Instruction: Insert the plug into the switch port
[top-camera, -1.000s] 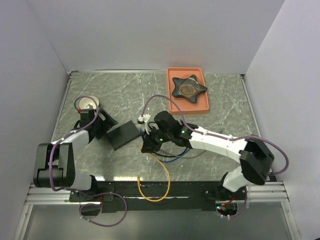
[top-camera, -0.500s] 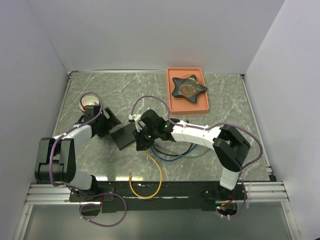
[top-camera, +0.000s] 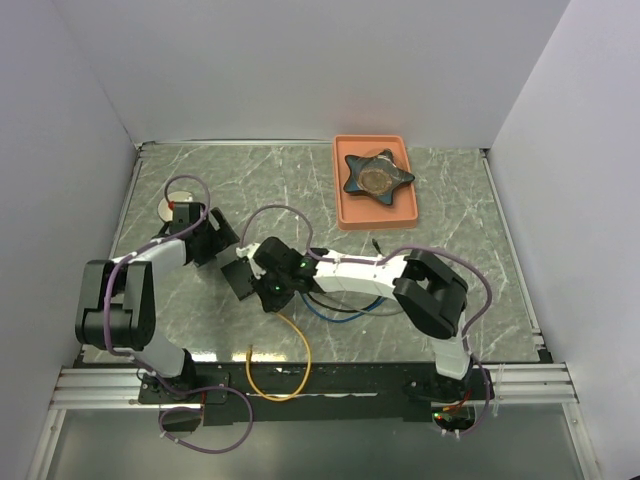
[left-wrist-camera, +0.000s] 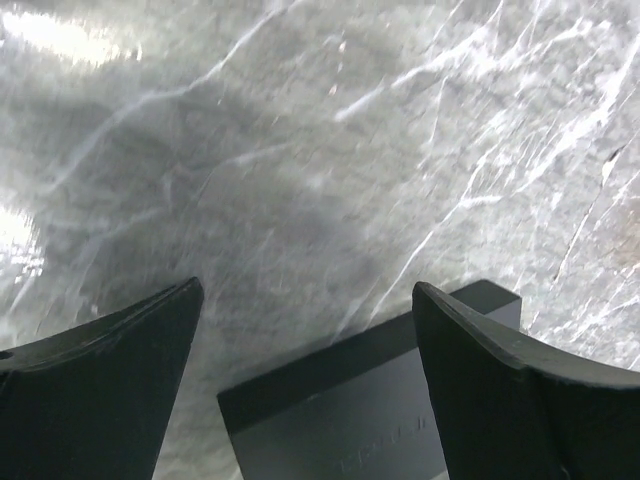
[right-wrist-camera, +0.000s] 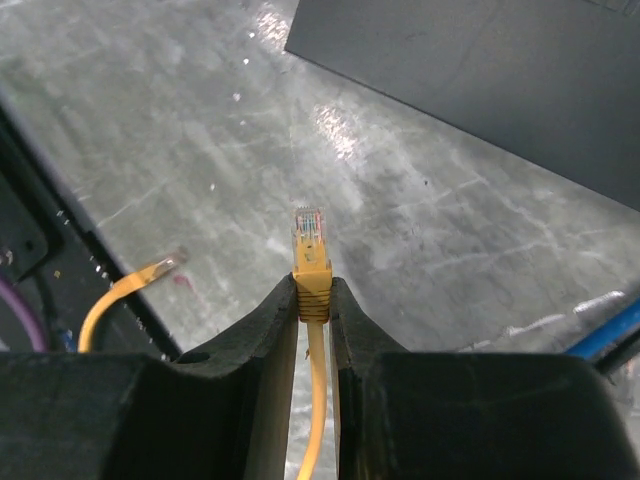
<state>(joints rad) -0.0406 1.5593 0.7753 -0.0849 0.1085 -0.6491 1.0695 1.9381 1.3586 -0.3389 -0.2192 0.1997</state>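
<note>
The flat black switch box (top-camera: 240, 277) lies on the marble table left of centre. Its row of ports does not show in any view. My left gripper (top-camera: 226, 254) is open and near the box's far end; in the left wrist view the box (left-wrist-camera: 340, 410) lies at the lower right, reaching under the right finger of the gripper (left-wrist-camera: 308, 288). My right gripper (top-camera: 270, 293) is shut on the yellow plug (right-wrist-camera: 311, 245) at the box's near right edge. In the right wrist view the gripper (right-wrist-camera: 313, 285) points the plug at bare table, with the box (right-wrist-camera: 500, 70) at the upper right.
The yellow cable (top-camera: 290, 355) loops to the front edge; its other end (right-wrist-camera: 150, 272) lies loose. Blue and black cables (top-camera: 335, 312) lie under the right arm. An orange tray (top-camera: 345, 213) holds a dark star-shaped object (top-camera: 376, 176). A white round object (top-camera: 170, 210) is at the far left.
My right gripper has moved left with the plug, along the box's near side. My left gripper has shifted toward the back, and the box has slid slightly right.
</note>
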